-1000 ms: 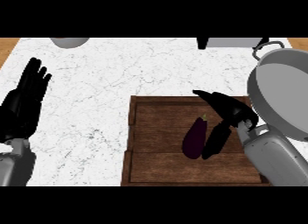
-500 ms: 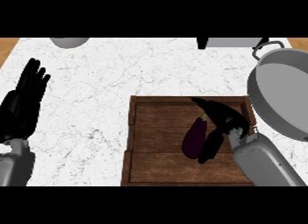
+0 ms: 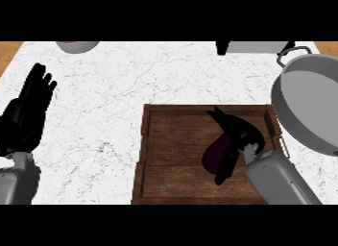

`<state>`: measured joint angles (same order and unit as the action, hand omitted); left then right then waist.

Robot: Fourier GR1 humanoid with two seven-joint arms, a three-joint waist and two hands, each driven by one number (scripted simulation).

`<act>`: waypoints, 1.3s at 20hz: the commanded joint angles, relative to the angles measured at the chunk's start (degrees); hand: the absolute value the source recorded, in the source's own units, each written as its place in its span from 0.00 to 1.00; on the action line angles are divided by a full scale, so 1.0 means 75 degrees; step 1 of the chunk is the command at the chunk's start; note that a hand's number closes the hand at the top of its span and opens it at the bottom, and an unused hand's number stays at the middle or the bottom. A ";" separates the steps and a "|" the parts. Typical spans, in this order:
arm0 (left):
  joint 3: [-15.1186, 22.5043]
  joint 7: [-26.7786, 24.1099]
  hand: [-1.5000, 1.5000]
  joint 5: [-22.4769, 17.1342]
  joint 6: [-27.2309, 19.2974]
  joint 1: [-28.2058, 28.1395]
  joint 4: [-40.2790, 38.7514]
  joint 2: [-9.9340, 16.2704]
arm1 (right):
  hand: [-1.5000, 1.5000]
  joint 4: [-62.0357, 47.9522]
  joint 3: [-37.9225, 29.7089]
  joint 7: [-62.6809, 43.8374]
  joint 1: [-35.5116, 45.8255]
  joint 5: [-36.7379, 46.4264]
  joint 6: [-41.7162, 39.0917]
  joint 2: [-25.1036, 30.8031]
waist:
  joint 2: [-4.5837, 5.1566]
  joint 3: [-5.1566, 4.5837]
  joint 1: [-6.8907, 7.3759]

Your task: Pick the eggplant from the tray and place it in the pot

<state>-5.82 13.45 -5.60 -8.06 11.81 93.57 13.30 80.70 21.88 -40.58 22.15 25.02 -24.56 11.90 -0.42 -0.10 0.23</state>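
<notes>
The left robot hand is resting open, fingers up, over the bench. In the tray, the right robot hand is curling round the eggplant, partly hiding it. It is likely light, smooth and slippery, best gripped mid-body; the pot is running off frame.

White marble counter with wood edges; grey bowl at top left edge; dark-and-grey object at top right, unclear.

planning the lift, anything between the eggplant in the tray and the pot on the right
Yes, the tray's right wall. The right hand curls over the eggplant in the tray; beyond the tray's right wall, the pot lies open.
</notes>
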 commanded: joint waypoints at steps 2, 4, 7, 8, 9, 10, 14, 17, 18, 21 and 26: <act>-0.0118 -0.0221 0.50 -0.0005 0.0161 0.0034 -0.0104 -0.0075 | 0.00 -0.0494 0.0021 0.0469 -0.0250 0.0541 0.0070 -0.0329 | 0.0056 0.0013 -0.0019; 0.0120 0.0280 0.50 0.0318 -0.0234 0.0163 0.0230 -0.0163 | 1.00 -0.0515 0.0252 0.1119 -0.0063 0.0565 -0.0350 0.0044 | 0.0057 0.0015 -0.0007; -0.0087 -0.0057 0.50 0.0149 0.0077 -0.0063 0.0004 -0.0059 | 1.00 -0.1104 0.0391 0.1802 0.0039 0.1096 -0.0015 0.0001 | 0.0067 0.0014 0.0013; -0.0353 -0.0295 0.50 -0.0108 0.0263 -0.0050 -0.0247 -0.0034 | 1.00 -0.0860 0.0029 0.1747 0.0096 0.0975 -0.0207 0.0045 | 0.0061 0.0012 -0.0009; -0.0134 -0.0084 0.50 0.0101 0.0123 0.0111 -0.0117 -0.0113 | 1.00 -0.0999 0.0091 0.1966 -0.0062 0.1123 -0.0069 0.0051 | 0.0061 0.0013 -0.0013; -0.0179 0.0165 0.50 -0.0027 0.0254 -0.0019 0.0163 -0.0034 | 1.00 -0.0583 0.0090 0.1381 -0.0098 0.1127 -0.0200 -0.0215 | 0.0053 0.0013 -0.0014; -0.0030 0.0155 0.50 0.0137 0.0092 -0.0316 0.0480 -0.0194 | 1.00 -0.0881 0.0237 0.1989 -0.0274 0.1274 -0.0138 -0.0129 | 0.0053 0.0014 0.0014; 0.0017 0.0021 0.50 0.0416 -0.0148 -0.0060 0.0201 -0.0324 | 1.00 -0.0538 0.0253 0.1735 -0.0369 0.1490 -0.0124 -0.0270 | 0.0053 0.0013 -0.0030; -0.0041 -0.0109 0.50 0.0229 0.0101 -0.0208 0.0051 -0.0296 | 1.00 0.0119 0.0413 0.2049 -0.0830 0.1630 0.0129 -0.0109 | 0.0047 0.0012 -0.0054; -0.0083 -0.0375 0.50 0.0227 0.0107 -0.0341 0.0045 -0.0323 | 1.00 0.1559 0.1480 0.2425 -0.1675 0.2169 0.0440 0.0069 | 0.0023 0.0009 -0.0126; -0.0336 0.0080 0.50 -0.0039 0.0306 -0.0458 0.0517 -0.0030 | 1.00 0.3877 0.2088 0.2696 -0.3264 0.2677 0.0811 0.1046 | 0.0008 0.0011 -0.0118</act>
<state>-6.95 12.72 -4.18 -7.40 9.50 95.00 11.59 99.14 34.05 -20.64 4.73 42.92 -19.77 17.17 -0.55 -0.19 -0.93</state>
